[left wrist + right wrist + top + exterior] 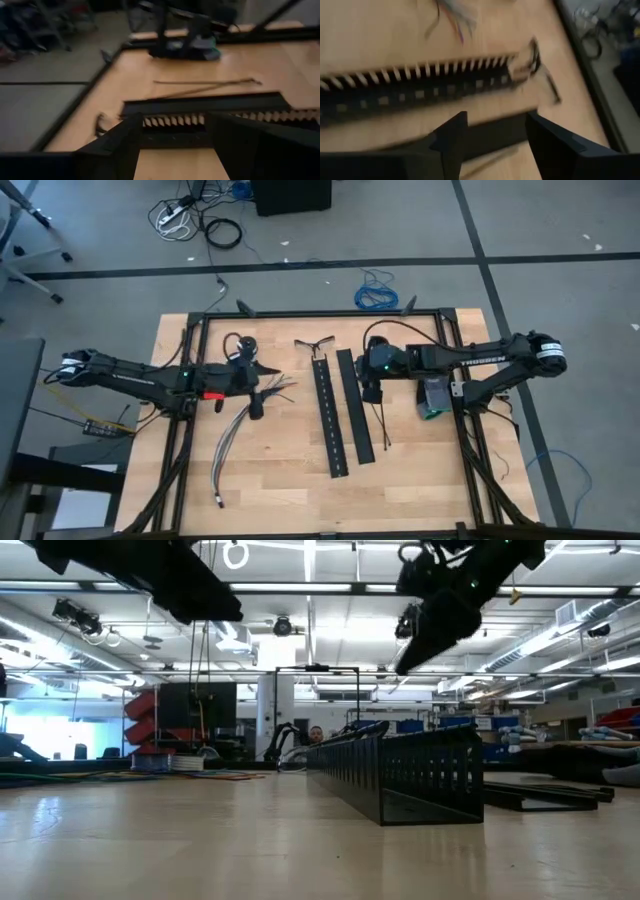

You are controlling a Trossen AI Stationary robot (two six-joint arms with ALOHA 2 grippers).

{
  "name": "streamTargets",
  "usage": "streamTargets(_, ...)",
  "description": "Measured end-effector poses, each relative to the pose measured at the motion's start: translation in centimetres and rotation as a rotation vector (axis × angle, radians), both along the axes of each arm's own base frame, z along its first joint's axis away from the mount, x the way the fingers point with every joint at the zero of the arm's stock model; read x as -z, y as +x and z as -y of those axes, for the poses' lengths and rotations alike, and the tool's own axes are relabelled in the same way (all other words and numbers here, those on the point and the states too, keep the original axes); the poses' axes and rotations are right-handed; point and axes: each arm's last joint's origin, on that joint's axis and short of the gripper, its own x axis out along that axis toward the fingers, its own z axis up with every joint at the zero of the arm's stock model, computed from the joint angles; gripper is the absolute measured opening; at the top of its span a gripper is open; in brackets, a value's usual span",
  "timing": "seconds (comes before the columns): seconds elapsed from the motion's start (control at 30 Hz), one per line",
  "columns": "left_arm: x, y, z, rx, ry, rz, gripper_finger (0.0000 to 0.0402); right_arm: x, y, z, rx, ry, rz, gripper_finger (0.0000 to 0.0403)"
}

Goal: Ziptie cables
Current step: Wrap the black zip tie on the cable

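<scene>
One perforated and one plain black strip (343, 411) lie side by side mid-tabletop (290, 480); one cables (235, 438) bundle lies left. Left gripper (257, 406) and right gripper (370, 393) both gape empty.

Pale wood table (290, 480); black strips, one perforated, one plain; grey-brownish cables (235, 430); black zipties (381, 420); blue floor cable (375, 292).

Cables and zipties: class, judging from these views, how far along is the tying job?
Nothing looks done: the cables lie loose on the table, splayed at one end, with no tie visible round them. In hand: nothing; the left gripper and right gripper hover open and empty. The zipties lie beside the black strips. Picking up, wrapping and tightening all remain.
</scene>
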Motion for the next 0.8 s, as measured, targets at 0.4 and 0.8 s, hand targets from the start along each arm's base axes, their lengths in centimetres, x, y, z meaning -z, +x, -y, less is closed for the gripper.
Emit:
streamTargets(0.4, 3.6, 3.8, 0.1, 0.006, 0.047, -0.101, 0.0211, 3.6, -0.4, 1.1, 0.328, 0.142, -0.117, 0.0196)
streamTargets(0.8, 5.2, 5.2, -1.5, -0.062, 0.057, -0.122, 0.0211, 7.0, -1.4, -0.2, 0.689, 0.391, -0.28, 0.0191)
